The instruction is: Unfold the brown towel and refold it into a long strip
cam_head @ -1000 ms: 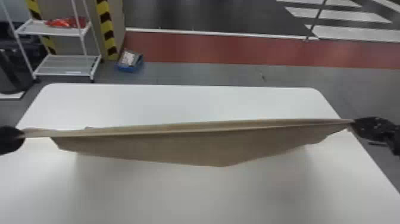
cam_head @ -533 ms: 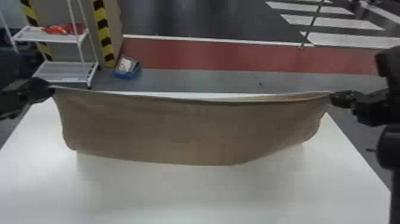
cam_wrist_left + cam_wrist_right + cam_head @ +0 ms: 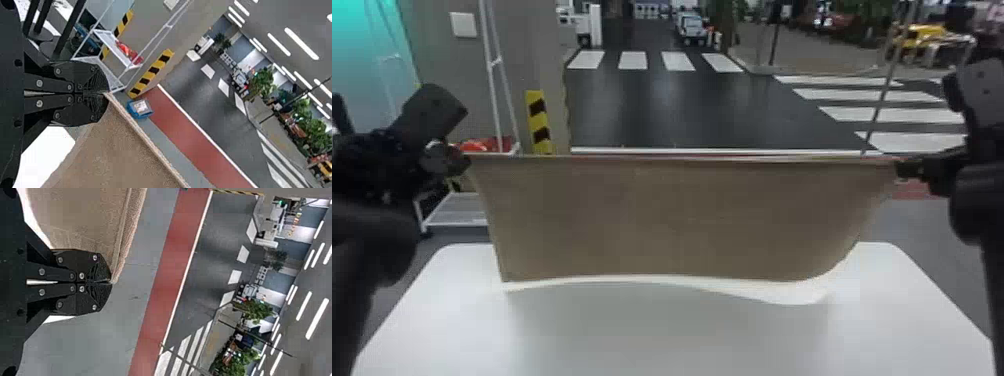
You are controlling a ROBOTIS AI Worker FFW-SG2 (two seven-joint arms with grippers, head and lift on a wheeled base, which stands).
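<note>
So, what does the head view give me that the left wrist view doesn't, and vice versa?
Head view: the brown towel across its whole span, its lower edge, the right gripper at the far upper corner, and the table's rounded far corners.

Left wrist view: ceiling lights, the blue bin on the floor, and a close look at the jaws shut on the towel.

Both: left gripper at its upper corner of the towel, white rack, yellow-black tape, crosswalk stripes.

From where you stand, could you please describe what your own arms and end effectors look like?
The left arm and right arm are black, with rounded segments. The left end effector and right end effector are black too, with flat fingers, silvery screw heads and finely ridged tips.
</note>
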